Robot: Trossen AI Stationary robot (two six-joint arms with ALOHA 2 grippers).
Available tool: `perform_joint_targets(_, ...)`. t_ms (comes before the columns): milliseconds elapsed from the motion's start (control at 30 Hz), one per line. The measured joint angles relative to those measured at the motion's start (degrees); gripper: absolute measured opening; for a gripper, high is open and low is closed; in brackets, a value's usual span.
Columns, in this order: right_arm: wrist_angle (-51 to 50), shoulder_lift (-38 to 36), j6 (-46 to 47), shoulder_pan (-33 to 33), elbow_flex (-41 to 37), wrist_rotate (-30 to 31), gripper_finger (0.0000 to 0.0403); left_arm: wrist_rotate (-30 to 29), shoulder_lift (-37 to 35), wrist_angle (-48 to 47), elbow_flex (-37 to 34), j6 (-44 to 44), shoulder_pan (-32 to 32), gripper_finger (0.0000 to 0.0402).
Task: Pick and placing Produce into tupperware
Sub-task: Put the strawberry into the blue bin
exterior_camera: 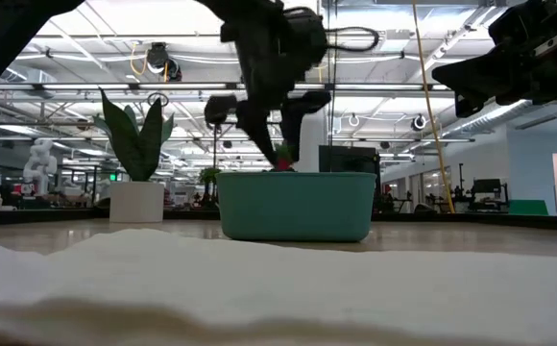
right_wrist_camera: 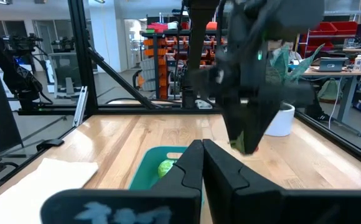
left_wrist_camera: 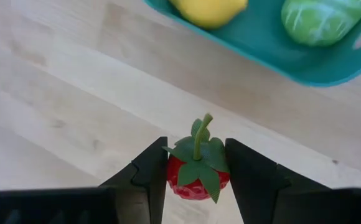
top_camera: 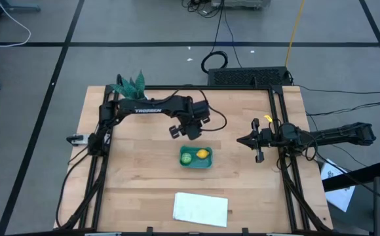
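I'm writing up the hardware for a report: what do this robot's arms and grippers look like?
Both arms are dark, nearly black, and built of slim jointed links. The left arm bears white lettering along its link, and a black cable loops beside its wrist. The left gripper has two flat, matte black, square-edged fingers. The right gripper has dark fingers that taper toward their tips. The right arm looks equally dark.

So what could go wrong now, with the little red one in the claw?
The left gripper pinches the red piece by its sides, short of the teal container, so it might slip out and land on the table. If let go too early, it could miss the rim. The lemon and green piece already fill space, so it may bump them.
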Motion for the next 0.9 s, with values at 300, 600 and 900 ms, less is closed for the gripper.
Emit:
perform_joint_targets(300,0.00,0.00,-0.01,0.00,0.01,-0.01,0.0000,3.76,-0.02,-9.61,11.42,-2.61,0.15,0.0145)
perform_joint_targets(600,-0.02,-0.02,0.80,0.00,-0.01,-0.01,0.0000,11.79,-0.02,-14.42,19.97,-14.99,0.15,0.0145)
perform_joint_targets(900,-0.02,0.00,1.05,0.00,0.00,-0.01,0.0000,18.27,-0.04,-17.43,23.94,-16.99,0.15,0.0145)
